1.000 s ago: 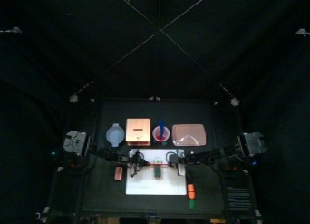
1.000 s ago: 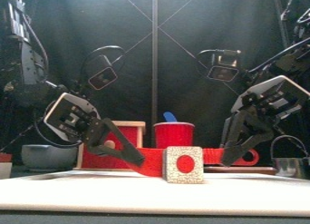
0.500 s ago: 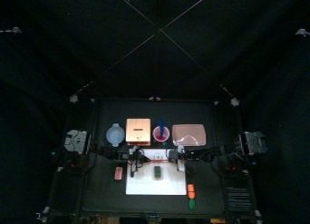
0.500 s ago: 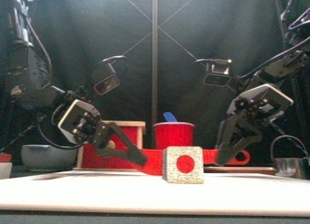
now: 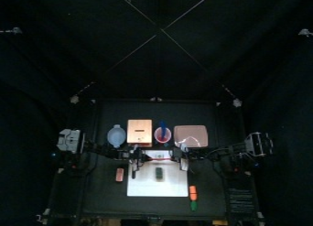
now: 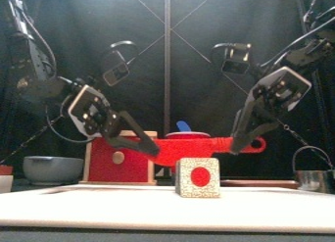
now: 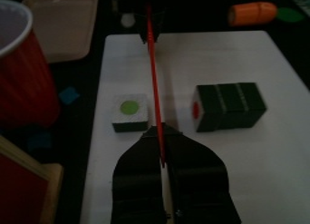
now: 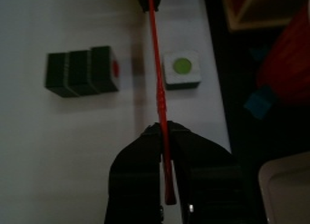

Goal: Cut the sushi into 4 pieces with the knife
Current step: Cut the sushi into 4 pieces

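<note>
Sushi roll (image 7: 227, 107), dark green with red centre, laid on white cutting board (image 7: 260, 173), midway between tabletop's side edges and toward front edge, green-centred piece (image 7: 130, 112) set apart beside it, red knife (image 7: 155, 78) held above board, clenched at opposite ends by left gripper (image 7: 159, 141) and right gripper (image 8: 161, 132).

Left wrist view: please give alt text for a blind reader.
The left gripper is shut on a thin red knife held over a white cutting board. A small white piece lies on one side of the blade, the dark green sushi roll on the other.
</note>
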You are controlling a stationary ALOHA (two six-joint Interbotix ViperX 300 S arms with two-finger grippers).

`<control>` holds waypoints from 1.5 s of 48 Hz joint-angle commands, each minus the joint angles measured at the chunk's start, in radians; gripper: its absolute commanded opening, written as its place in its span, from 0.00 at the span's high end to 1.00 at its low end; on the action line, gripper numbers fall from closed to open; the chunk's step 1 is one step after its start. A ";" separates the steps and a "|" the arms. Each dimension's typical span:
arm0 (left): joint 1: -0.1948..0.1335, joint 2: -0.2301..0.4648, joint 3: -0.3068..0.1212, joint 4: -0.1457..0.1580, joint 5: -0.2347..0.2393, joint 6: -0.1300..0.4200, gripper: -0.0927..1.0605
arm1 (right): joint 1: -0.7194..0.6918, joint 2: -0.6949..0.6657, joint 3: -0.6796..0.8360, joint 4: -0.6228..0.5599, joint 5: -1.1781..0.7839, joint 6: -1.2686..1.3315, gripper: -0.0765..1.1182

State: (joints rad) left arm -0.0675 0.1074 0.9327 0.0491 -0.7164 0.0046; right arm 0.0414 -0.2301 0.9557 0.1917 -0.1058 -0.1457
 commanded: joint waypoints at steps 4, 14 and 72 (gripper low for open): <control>-0.061 -0.037 -0.021 0.005 0.002 0.003 0.74 | 0.049 -0.043 -0.012 0.006 -0.014 0.003 0.84; -0.077 0.003 -0.026 0.003 0.003 0.000 0.74 | 0.058 -0.021 -0.006 0.020 -0.025 0.002 0.84; -0.091 0.152 -0.055 -0.025 0.014 -0.003 0.74 | 0.080 0.150 -0.034 0.021 -0.037 0.003 0.84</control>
State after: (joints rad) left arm -0.1457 0.2684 0.8912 0.0276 -0.6995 -0.0031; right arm 0.1212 -0.0706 0.9449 0.2132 -0.1319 -0.1396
